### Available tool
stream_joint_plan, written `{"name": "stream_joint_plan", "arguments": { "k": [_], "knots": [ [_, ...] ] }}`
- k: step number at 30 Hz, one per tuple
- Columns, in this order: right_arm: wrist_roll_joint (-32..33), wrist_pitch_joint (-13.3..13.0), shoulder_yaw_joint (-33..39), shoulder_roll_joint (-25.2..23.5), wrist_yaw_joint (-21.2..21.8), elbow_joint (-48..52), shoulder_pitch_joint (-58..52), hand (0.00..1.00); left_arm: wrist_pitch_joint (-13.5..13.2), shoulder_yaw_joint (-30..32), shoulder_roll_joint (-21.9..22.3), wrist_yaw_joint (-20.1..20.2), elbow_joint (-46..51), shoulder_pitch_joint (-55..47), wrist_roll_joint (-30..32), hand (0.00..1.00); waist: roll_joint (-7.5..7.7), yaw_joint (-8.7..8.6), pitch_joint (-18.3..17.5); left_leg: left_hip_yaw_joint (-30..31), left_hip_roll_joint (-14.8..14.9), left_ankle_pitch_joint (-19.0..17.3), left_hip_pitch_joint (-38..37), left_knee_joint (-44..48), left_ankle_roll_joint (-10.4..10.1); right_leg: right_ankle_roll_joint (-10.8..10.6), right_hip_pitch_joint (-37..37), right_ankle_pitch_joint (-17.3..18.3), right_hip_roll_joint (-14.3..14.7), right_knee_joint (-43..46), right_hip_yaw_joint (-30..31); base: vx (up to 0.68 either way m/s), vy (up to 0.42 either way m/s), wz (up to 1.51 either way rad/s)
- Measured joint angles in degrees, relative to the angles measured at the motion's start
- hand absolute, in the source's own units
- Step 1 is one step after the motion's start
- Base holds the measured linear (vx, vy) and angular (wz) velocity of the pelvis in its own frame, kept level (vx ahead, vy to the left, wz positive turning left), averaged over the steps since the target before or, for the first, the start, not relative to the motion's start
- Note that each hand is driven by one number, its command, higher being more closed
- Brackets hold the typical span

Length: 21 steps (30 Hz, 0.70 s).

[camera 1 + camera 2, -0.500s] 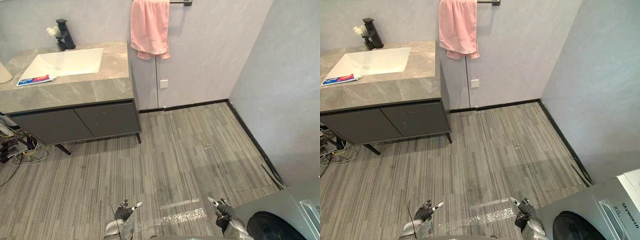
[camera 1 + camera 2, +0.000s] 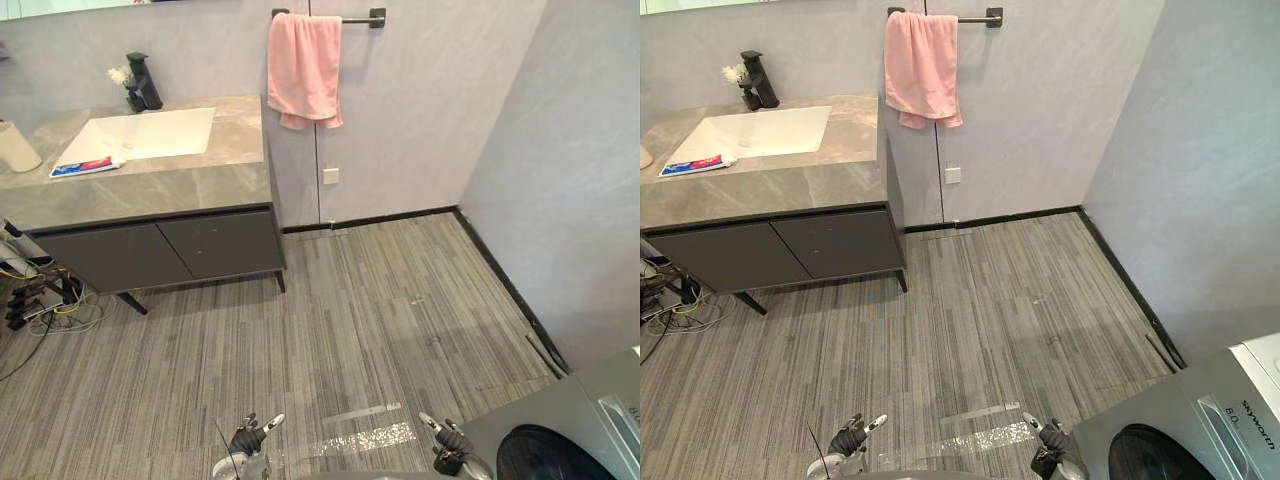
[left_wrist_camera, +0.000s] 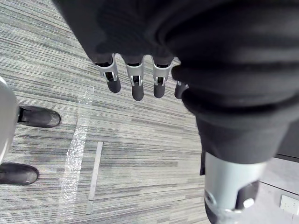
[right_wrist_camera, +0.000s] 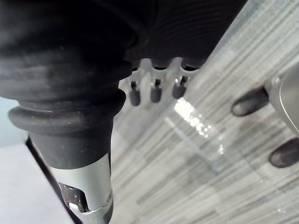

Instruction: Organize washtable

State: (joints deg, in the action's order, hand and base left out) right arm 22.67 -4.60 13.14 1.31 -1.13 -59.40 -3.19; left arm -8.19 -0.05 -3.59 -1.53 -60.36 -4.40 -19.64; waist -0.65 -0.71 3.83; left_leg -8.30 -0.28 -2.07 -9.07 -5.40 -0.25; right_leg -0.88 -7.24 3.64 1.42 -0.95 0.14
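Grey striped floor (image 2: 380,320) takes up most of the scene, running from the near edge to the far wall (image 2: 420,100). At the far left stands the dark cabinet (image 2: 160,245) with its grey stone tabletop (image 2: 200,180), well apart from both hands. A washer (image 2: 1160,430) sits at the near right corner (round door facing left). A white sink (image 2: 140,135) is set into the tabletop. A pink towel (image 2: 304,65) hangs from a dark rail (image 2: 355,18) on the far wall, just right of the cabinet, with a white socket (image 2: 330,175) below it. A black faucet (image 2: 145,82) stands at the far edge of the sink. A pale cup (image 2: 18,147) stands at the tabletop's left end, and a flat tube (image 2: 85,166) lies just beside the sink's near left corner. The left hand (image 2: 247,440) and right hand (image 2: 448,440) hang low at the near edge, over bare floor. The left fingers (image 3: 137,86) are relaxed and grasp nothing; the right fingers (image 4: 155,91) are likewise released.
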Motion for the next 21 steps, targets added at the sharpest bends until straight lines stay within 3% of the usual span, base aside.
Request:
{"name": "stream_joint_plan", "arguments": {
  "k": [9, 15, 16, 17, 19, 20, 21],
  "knots": [
    [1.5, 0.0, -0.2, -0.1, -0.2, 0.0, 1.3, 0.0, -1.1, -0.5, 0.1, -1.1, 0.1, 0.6, 0.0, 0.0, 0.03, 0.08, -0.4, -0.9, 0.1, 0.0, 2.2, -0.1, 0.0, 0.2, 1.9, -0.1, 0.2, -0.6, 0.7, 0.02, -0.038, -0.05],
    [1.5, -0.1, -0.4, -0.3, -0.1, 0.1, 3.5, 0.0, -1.2, -0.6, 0.1, -1.2, 1.4, 1.1, 0.1, 0.0, 0.04, 0.42, -0.2, -4.9, 0.4, -1.4, 3.3, 0.0, 0.1, 0.5, 5.4, 1.1, 0.6, 2.4, 3.9, 0.02, -0.022, -0.28],
    [1.5, -0.1, -0.7, -0.3, -0.1, 0.2, 3.9, 0.0, -1.2, -0.6, 0.1, -1.2, 1.8, 1.1, 0.1, 0.0, 0.11, 0.51, 0.0, -5.3, 0.4, -1.5, 3.5, 0.0, 0.1, 0.3, 6.7, 2.1, 0.6, 4.4, 4.2, 0.02, 0.001, -0.33],
    [1.6, -0.2, -0.7, -0.4, -0.1, 0.3, 4.3, 0.0, -1.2, -1.8, -0.1, -1.2, 1.9, 1.4, 0.1, 0.0, 0.3, 0.73, 0.7, -6.5, 0.3, -2.4, 3.5, 0.6, 0.3, -0.9, 10.1, 4.9, 0.6, 11.3, 4.8, 0.03, -0.001, -0.31],
    [2.0, -0.3, -0.7, -0.8, -0.1, 0.5, 4.5, 0.0, -1.2, -2.5, 0.0, -1.2, 1.9, 2.2, 0.1, 0.0, 0.21, 1.1, 2.6, -7.0, 0.5, -4.5, 2.2, 2.6, 0.9, -3.7, 14.8, 7.4, 0.6, 24.3, 3.6, 0.04, -0.006, -0.3],
    [2.6, -0.3, -0.7, -1.2, 0.0, 0.5, 3.8, 0.0, -1.1, -2.9, -0.2, -1.2, 1.9, 2.4, 0.1, 0.0, 0.19, 0.74, 3.7, -6.9, 0.4, -5.2, 0.5, 3.5, 1.5, -2.4, 17.7, 9.7, -0.6, 30.9, 0.1, 0.06, 0.01, -0.17],
    [2.7, -0.3, -0.7, -1.3, 0.1, 0.8, 3.4, 0.0, -1.1, -2.8, -0.1, -1.2, 1.9, 2.4, 0.1, 0.0, -0.1, 0.71, 3.8, -7.0, 0.4, -5.9, 0.1, 3.7, 1.0, -2.0, 18.7, 10.4, -1.2, 31.6, -1.2, 0.11, 0.043, -0.05]
  ]
}}
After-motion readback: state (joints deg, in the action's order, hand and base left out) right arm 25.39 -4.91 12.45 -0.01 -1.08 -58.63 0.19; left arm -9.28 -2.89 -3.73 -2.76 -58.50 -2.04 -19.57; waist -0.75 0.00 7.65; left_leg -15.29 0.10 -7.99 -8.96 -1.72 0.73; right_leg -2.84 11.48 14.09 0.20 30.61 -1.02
